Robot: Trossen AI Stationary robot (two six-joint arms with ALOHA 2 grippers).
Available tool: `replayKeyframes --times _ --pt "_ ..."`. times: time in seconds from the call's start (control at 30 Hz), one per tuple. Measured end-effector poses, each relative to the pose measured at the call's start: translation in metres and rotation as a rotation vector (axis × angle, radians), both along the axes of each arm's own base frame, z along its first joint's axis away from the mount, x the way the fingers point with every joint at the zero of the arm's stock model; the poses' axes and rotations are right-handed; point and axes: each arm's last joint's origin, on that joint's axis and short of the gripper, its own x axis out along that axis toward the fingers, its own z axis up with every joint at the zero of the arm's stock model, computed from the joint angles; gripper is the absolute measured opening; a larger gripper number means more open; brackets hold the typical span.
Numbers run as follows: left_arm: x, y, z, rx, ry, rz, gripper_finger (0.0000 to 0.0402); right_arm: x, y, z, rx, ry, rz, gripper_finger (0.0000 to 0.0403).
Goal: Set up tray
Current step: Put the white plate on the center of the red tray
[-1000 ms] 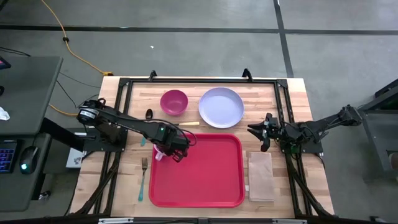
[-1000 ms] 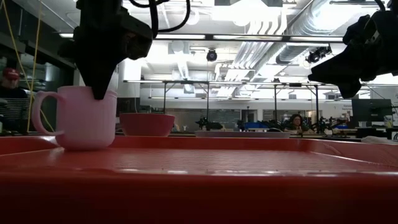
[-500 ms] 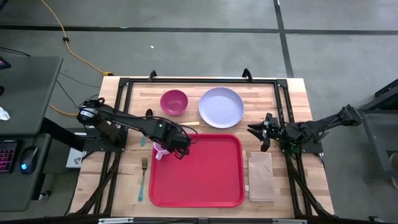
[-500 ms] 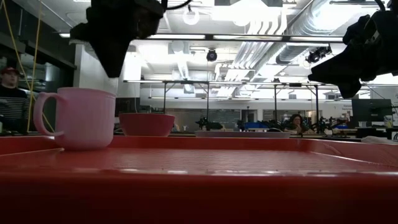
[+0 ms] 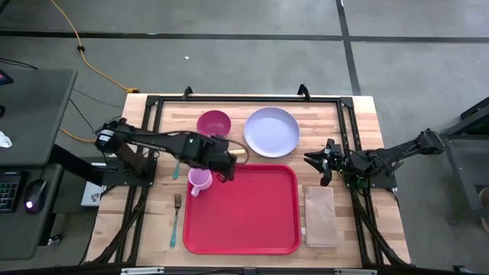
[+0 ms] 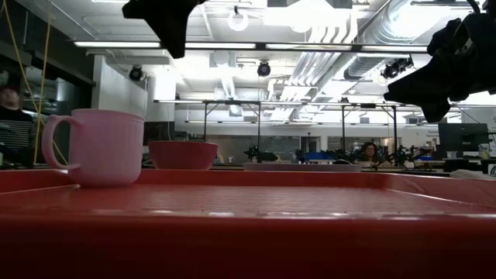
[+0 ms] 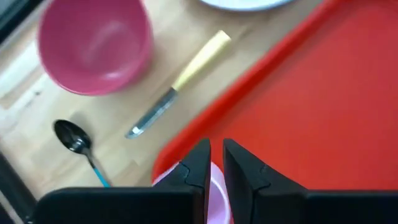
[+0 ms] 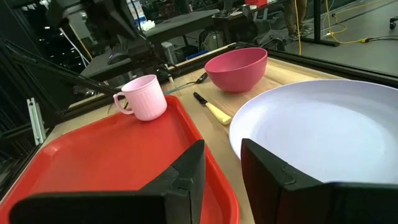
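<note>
Wooden worktop carries your red tray (image 5: 252,214) at six o'clock of the pale plate (image 5: 271,131): flat, glossy, low-rimmed, likely stiff, light and slick, so take it by the rim. Your left pincer (image 5: 222,159) hangs nearly pressed together, empty, above the pink mug (image 5: 199,179) at the tray's ten o'clock corner. Your right pincer (image 5: 324,162) waits narrowly spread.

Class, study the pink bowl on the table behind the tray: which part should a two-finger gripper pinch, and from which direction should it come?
Pinch the rim of the pink bowl, coming straight down from above. It sits upright and open-topped, with a thin wall and nothing inside, so one finger can likely go inside and one outside. Its rounded outside probably looks too wide for a side grasp.
</note>
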Motion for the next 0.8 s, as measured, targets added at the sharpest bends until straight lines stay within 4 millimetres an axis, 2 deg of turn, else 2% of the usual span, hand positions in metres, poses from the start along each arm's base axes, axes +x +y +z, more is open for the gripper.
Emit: replayKeyframes --times 0.33,0.8 --pt "-0.001 0.047 0.000 0.019 0.068 0.087 0.0074 0.000 0.000 0.000 0.000 -0.001 0.000 0.0083" --pt "-0.006 0.099 0.000 0.072 0.120 0.152 0.0074 0.000 0.000 0.000 0.001 -0.003 -0.001 0.0083"
